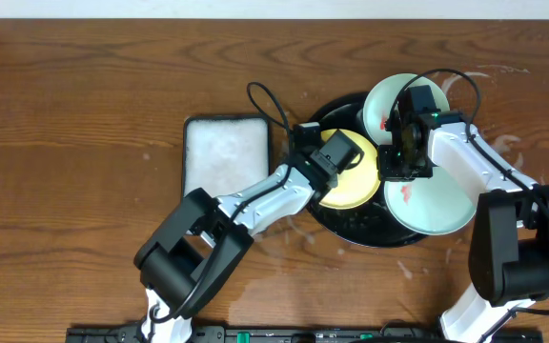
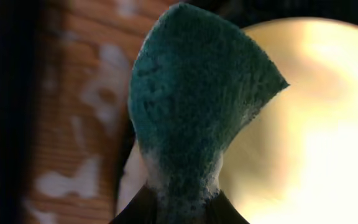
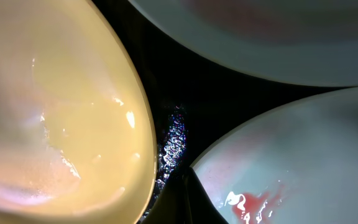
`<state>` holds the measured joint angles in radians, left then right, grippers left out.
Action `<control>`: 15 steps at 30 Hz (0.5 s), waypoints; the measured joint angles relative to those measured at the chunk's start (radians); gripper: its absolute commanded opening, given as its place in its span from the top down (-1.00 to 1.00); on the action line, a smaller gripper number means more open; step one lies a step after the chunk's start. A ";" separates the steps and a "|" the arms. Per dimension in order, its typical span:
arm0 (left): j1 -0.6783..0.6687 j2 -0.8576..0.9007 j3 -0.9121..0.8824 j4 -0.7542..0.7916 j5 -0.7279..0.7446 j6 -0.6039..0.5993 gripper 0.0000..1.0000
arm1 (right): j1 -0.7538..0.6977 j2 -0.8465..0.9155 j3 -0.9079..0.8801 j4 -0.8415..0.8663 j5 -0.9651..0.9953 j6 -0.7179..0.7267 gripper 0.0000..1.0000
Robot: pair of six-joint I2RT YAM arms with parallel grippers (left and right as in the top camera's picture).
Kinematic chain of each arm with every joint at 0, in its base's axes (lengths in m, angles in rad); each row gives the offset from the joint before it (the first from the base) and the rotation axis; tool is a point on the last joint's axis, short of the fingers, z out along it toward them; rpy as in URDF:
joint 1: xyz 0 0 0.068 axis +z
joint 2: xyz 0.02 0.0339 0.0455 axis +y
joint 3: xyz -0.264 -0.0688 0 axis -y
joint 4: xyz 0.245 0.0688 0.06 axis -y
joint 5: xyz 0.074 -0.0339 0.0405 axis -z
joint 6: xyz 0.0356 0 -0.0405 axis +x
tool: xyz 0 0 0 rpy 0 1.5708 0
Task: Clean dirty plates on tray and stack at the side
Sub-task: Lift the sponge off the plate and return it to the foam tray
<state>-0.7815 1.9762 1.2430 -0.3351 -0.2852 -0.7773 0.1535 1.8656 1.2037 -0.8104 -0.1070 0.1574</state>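
A large round glossy black tray (image 1: pixel 360 227) stands on the brown wooden tabletop (image 1: pixel 84 114), somewhat to the right of its middle. On this tray lie three small round shallow plates. The pale yellow plate (image 1: pixel 355 186) is on the side toward the left edge. One pale mint-white plate (image 1: pixel 386 95) is on the side toward the far edge. A second pale mint-white plate (image 1: pixel 437 205), with red-orange smears, is on the side toward the right edge.

The left claw (image 1: pixel 341 157) is over the yellow plate and grips a dark green foamy sponge (image 2: pixel 197 93) in a narrow hold. Whether the sponge touches the plate is hard to tell, because the wrist view is blurred. The right claw (image 1: pixel 394 162) hangs over the black gap where the three plates come near each other. It is pressed fully together and nothing is seen in it.

Just beside the black tray, toward the left edge, lies a white foam-filled rectangular tray (image 1: pixel 225 152). White foam spots (image 2: pixel 101 90) lie on the wood.
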 measured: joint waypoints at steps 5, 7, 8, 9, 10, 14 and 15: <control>0.039 -0.081 -0.022 -0.018 -0.043 0.026 0.85 | 0.000 0.000 0.000 -0.001 -0.008 0.000 0.98; 0.063 -0.155 -0.027 -0.035 -0.061 0.028 0.85 | 0.000 0.000 0.000 -0.001 -0.022 0.000 0.98; 0.075 -0.196 -0.027 -0.040 -0.066 0.031 0.85 | 0.000 0.000 0.000 0.000 -0.038 0.000 0.98; 0.088 -0.243 -0.027 -0.048 -0.071 0.032 0.85 | 0.000 0.000 0.000 0.002 -0.050 0.000 0.98; 0.105 -0.301 -0.027 -0.064 -0.077 0.035 0.85 | 0.000 -0.001 0.000 0.002 -0.057 0.000 0.98; 0.200 -0.472 -0.026 -0.162 -0.090 0.042 0.85 | 0.013 -0.026 -0.001 0.008 -0.086 -0.006 0.98; 0.233 -0.502 -0.026 -0.198 -0.093 0.042 0.85 | 0.021 -0.039 -0.002 0.010 -0.086 -0.007 0.98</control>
<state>-0.5488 1.4742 1.2171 -0.5327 -0.3786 -0.7353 0.1745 1.8263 1.2022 -0.8009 -0.1928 0.1501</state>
